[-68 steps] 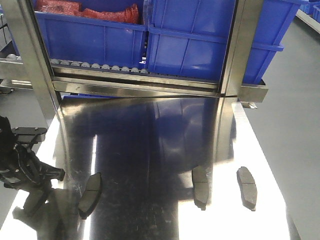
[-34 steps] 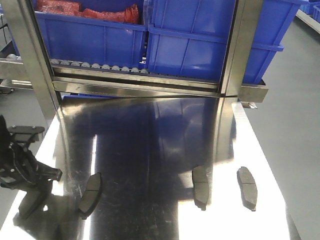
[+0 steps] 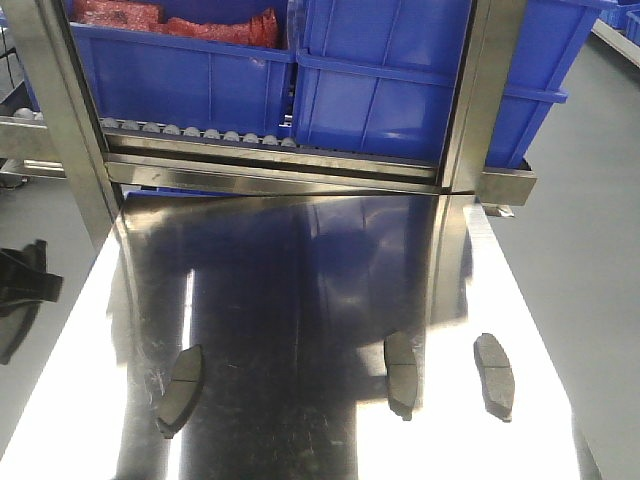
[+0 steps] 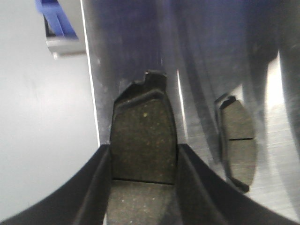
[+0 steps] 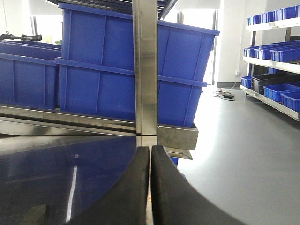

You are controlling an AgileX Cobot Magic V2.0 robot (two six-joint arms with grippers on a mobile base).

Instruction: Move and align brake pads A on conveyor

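Note:
In the left wrist view my left gripper point(image 4: 143, 150) is shut on a brake pad A point(image 4: 143, 124), a dark grey oblong pad with a groove across it, held over the left edge of the shiny steel tabletop point(image 4: 136, 42). A second pad point(image 4: 238, 140) lies on the steel just to its right. The front view shows three pads lying on the tabletop: one at the left point(image 3: 178, 390), one right of centre point(image 3: 402, 373), one at the right point(image 3: 494, 374). Only part of my left arm point(image 3: 20, 285) shows at the left edge. My right gripper point(image 5: 150, 157) is shut and empty. The conveyor is out of view.
Blue bins point(image 3: 380, 80) sit on a roller rack point(image 3: 200, 133) behind the tabletop, framed by steel posts point(image 3: 480, 100). Grey floor point(image 3: 590, 260) lies beyond the table's right edge and beyond its left edge point(image 4: 42, 117). More blue bins stand on shelves point(image 5: 274, 33) at the far right.
My left arm has moved up and mostly out of the front view. The three pads on the steel have not moved.

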